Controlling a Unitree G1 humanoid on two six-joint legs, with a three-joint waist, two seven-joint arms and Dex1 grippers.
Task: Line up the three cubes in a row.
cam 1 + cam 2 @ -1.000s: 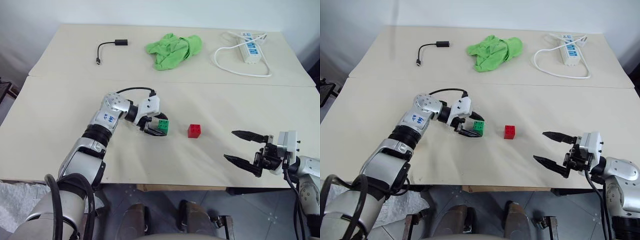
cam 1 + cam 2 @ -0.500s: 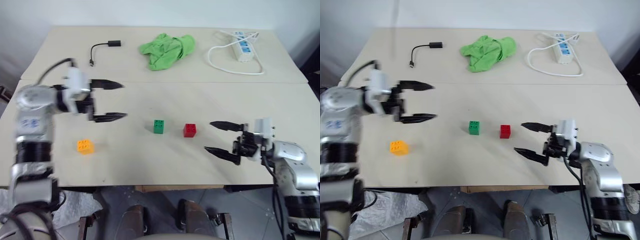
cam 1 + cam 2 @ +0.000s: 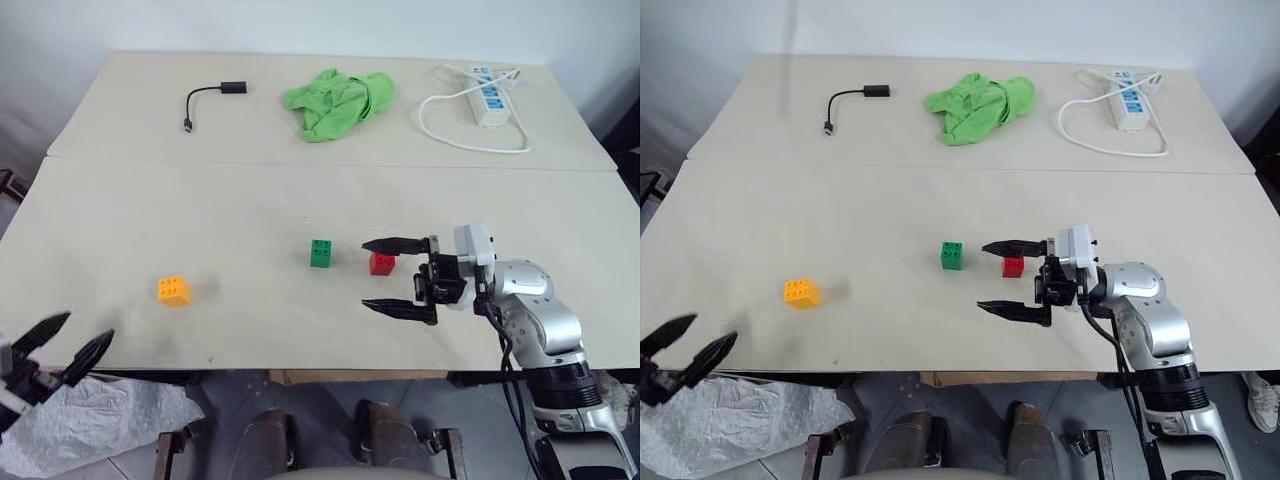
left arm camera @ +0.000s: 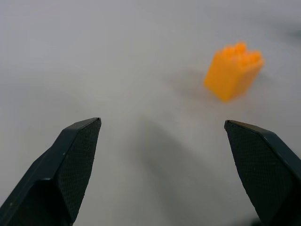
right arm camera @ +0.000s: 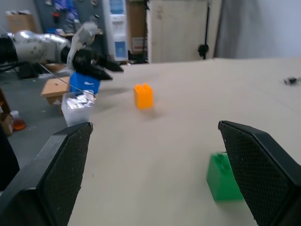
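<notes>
My jaws gape empty on both sides. The orange cube (image 3: 173, 291) lies alone on the worktop (image 3: 150, 180), left of the green cube (image 3: 321, 253) and red cube (image 3: 381, 263); my left gripper (image 3: 62, 345) is nearer.

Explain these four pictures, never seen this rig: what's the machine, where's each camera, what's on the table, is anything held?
It is a humanoid robot with two arms, each ending in a two-fingered black tool. Two pictures come from its head, looking down at the table; the other two come from cameras on the wrists.

On the table: a green cube, a red cube, an orange cube, a green cloth, a black cable and a white power strip.

The right tool is open beside the red cube. The left tool is open off the near table edge. Nothing is held.
</notes>
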